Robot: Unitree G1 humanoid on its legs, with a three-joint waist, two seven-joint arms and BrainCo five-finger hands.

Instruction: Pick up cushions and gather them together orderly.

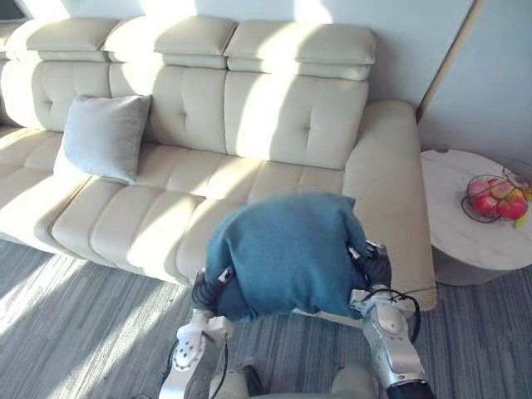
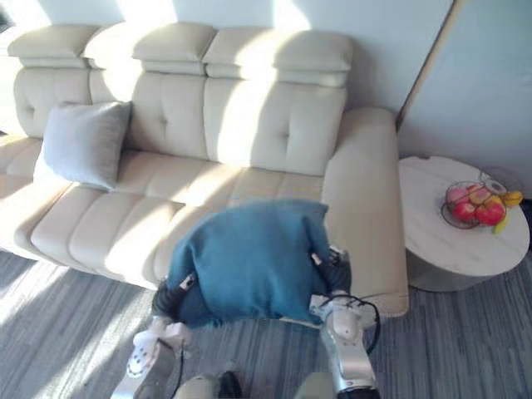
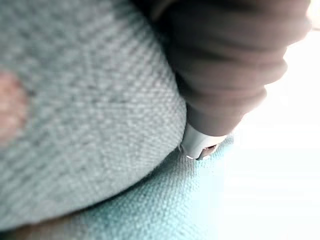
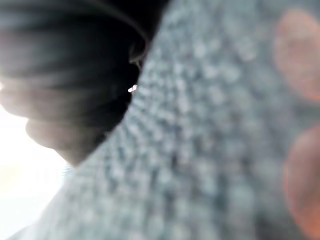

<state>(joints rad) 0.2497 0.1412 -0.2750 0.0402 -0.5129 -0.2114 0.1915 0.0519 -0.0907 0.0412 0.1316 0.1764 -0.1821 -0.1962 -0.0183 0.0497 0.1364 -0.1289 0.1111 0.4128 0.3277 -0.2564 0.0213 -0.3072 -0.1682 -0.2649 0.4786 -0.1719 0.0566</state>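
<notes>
Blue cushion (image 1: 287,249) is between your two hands, over the front edge of the sofa (image 1: 274,108), and looks lifted clear of the seat. Left hand (image 1: 209,289) presses in at the cushion's 8 o'clock corner, right hand (image 1: 371,264) at its 3 o'clock side. Only a pale finger or thumb tip of each shows in front of the fabric, so you can't tell whether the other fingers are curled or straight. In the wrist views the weave sits hard against the hands' dark covers. Grey cushion (image 1: 104,135) leans on the backrest at 10 o'clock from the blue one, well apart, tilted a little. Likely gathering spot.

Step in hand, as I read it: carry blue over to grey.
- Keep equal inward pressure from both sides. It looks like a soft squeeze hold, and if one hand eases off, the cushion will probably sag or slip out at 6 o'clock.
- Move both arms together toward 10 o'clock, with the cushion level and above the seat so it doesn't drag.
- Set it down just beside the grey one, leaning on the backrest the same way, edges lined up, not on top.
- Don't knock grey over on arrival.

Side table (image 1: 453,208) with fruit basket (image 1: 497,198) is at 3 o'clock, off the path, so no concern.
</notes>
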